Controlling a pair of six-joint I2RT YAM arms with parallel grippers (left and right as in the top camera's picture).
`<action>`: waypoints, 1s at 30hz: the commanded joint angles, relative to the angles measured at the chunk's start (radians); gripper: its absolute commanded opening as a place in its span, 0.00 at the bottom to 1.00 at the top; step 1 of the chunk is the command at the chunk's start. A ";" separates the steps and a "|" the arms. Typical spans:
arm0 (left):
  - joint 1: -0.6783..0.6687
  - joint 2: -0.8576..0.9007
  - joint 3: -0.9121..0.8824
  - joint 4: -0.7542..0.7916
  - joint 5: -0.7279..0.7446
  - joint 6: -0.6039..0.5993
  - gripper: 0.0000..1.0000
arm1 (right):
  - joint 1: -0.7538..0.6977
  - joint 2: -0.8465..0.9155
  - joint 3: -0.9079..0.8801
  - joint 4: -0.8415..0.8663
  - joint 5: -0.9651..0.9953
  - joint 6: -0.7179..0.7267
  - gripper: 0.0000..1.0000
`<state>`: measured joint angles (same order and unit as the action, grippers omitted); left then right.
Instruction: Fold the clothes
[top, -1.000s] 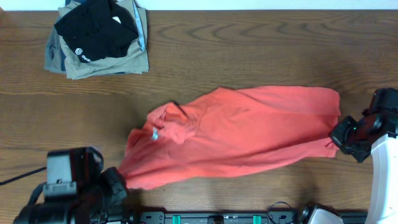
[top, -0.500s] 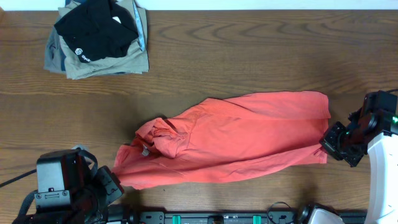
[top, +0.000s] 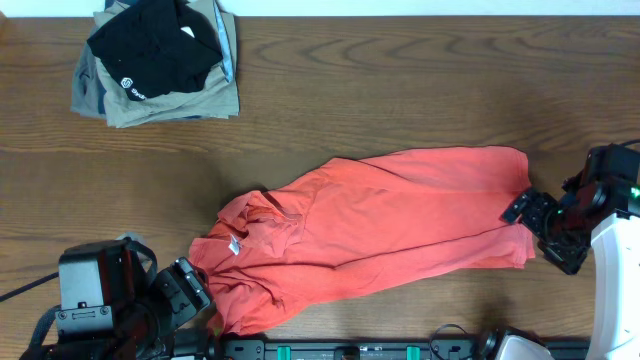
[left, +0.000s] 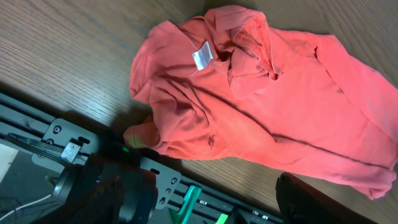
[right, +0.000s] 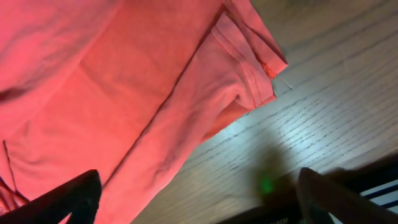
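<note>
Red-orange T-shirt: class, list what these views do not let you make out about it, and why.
Neck tag wording: too small, left wrist and overhead views.
T-shirt far end: cut off by the left wrist view's right edge.
Right wrist view: only a hem corner shows; top and left edges cut the rest.
Underside: hidden against the table in all views.

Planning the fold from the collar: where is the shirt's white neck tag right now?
Overhead, the small white neck tag lies at the left end of the crumpled red-orange cotton T-shirt, beside its collar, just up-right of the left tool.
</note>
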<state>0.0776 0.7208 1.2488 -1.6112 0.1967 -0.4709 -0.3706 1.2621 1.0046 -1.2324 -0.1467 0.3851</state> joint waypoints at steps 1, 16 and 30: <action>0.004 0.003 0.014 -0.055 0.001 0.006 0.80 | 0.009 0.000 -0.004 0.013 0.011 -0.005 0.99; 0.004 0.202 -0.097 0.284 0.009 0.061 0.80 | 0.010 0.000 -0.004 0.043 -0.097 -0.043 0.99; 0.004 0.845 -0.102 0.470 0.109 0.209 0.79 | 0.011 0.000 -0.004 0.029 -0.097 -0.088 0.99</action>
<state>0.0776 1.4986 1.1511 -1.1378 0.2913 -0.3042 -0.3706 1.2621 1.0042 -1.2041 -0.2352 0.3294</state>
